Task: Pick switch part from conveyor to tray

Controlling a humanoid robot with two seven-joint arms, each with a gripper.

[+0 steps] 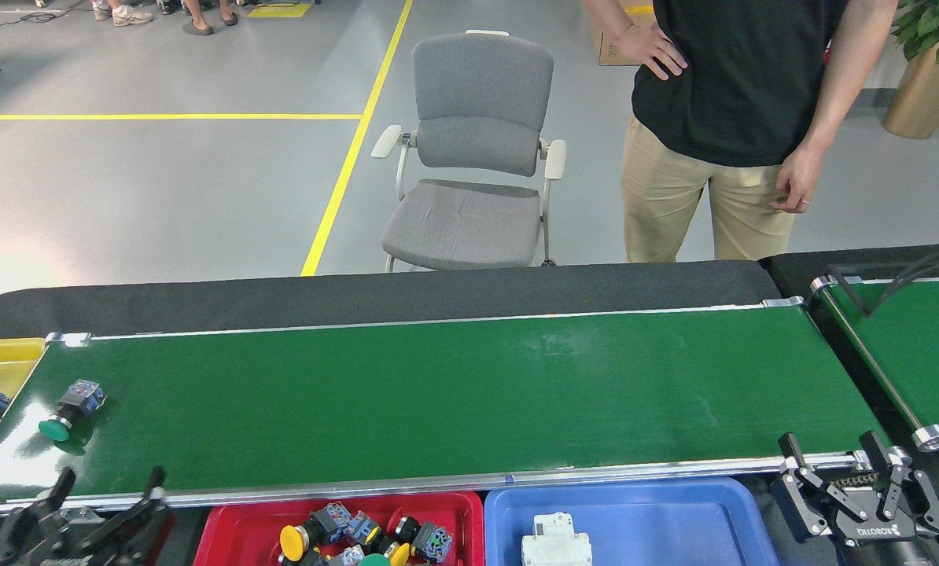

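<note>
From the head view, the conveyor [454,393] runs across the black bench [359,295], and only one switch part [70,408], a green-capped push button with a blue and grey body, lies on it, near the left end and close to the yellow bin [1,363] beyond the roller. The left pincer [84,511] sits low at the belt's near rail, just in front of that part, its two dark fingers spread apart and holding nothing. The right pincer [863,495] rests by the right end of the near rail, jaws also open and empty. Below the rail, the red tray [230,528] already holds several switch parts with yellow and green caps, and the blue tray [650,511] holds one white breaker block [556,541]. By my judgement the sorting is well along: what remains is to grasp the green-capped part before it reaches the belt's end and carry it to the red tray
</note>
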